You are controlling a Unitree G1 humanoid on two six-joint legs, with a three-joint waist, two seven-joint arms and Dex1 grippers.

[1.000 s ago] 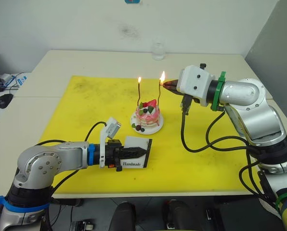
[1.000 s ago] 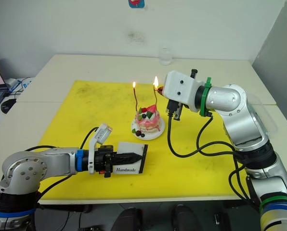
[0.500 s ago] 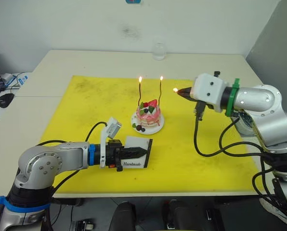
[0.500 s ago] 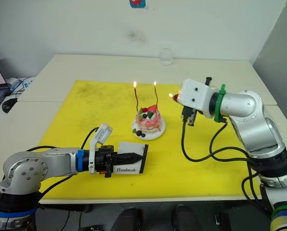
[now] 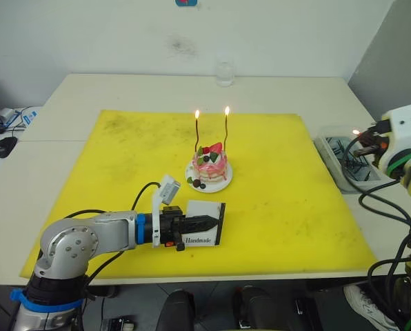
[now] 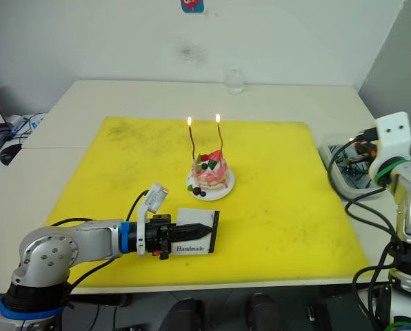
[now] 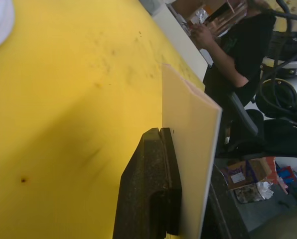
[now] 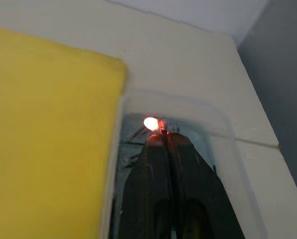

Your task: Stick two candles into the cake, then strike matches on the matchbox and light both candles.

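Holding lit match (image 8: 151, 123), right hand (image 8: 163, 135) over clear tray (image 5: 334, 156).

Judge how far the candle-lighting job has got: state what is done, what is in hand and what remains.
Done: both candles stand in the cake with flames at their tips. In hand: the right gripper holds a burning match above a clear tray beside the yellow mat; the left gripper grips the matchbox. Left: probably only putting the match out and setting the matchbox down.

Bright, even room light, soft shadows; the right wrist view seems blurred.
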